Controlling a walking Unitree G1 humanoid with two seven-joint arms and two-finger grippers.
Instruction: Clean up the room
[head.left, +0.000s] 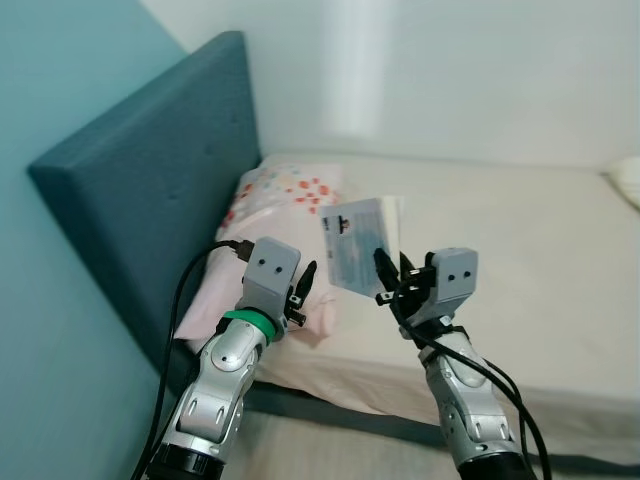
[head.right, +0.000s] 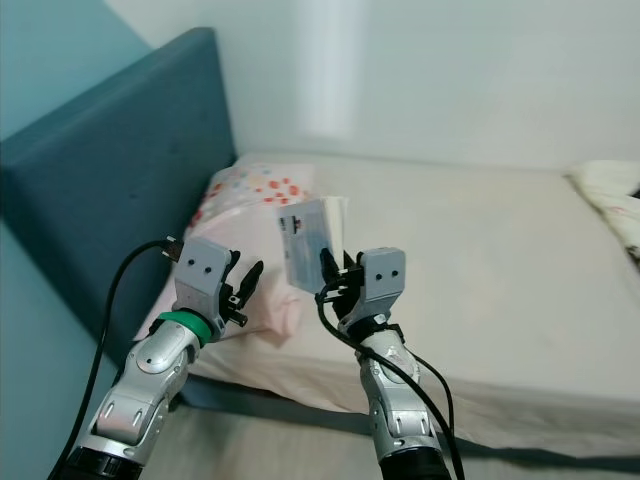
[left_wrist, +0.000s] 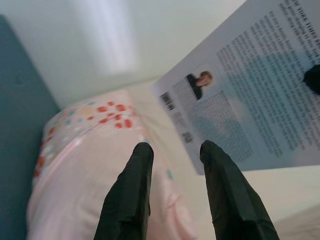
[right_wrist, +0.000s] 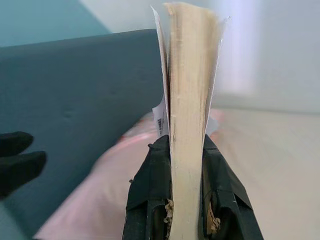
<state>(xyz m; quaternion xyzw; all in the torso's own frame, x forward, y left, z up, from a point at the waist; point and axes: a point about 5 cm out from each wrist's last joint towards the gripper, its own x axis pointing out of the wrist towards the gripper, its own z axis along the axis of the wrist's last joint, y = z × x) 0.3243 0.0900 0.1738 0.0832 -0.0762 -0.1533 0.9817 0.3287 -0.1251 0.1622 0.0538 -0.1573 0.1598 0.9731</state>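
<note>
Pale cream sheet covers the bed (head.left: 520, 260), and pretty much everything sits relative to that. Right gripper (head.left: 392, 278) is held up over the near edge of the bed with its two black fingers (right_wrist: 150, 195) clamped on a paperback book (head.left: 356, 245), gripping it by the bottom so it stands upright, back cover with small print and a little photo facing the left gripper (head.left: 304, 292). That one hovers just beside the book, fingers a bit apart and holding nothing, not touching the cover. At the head end of the bed there's a pink pillow with red dots (head.left: 290, 200) lying right under and behind the left gripper, pushed up against the dark teal padded headboard (head.left: 150, 190). Another pale pillow (head.right: 610, 195) sits at the far side of the bed. White wall (head.left: 450, 70) runs behind the bed.
</note>
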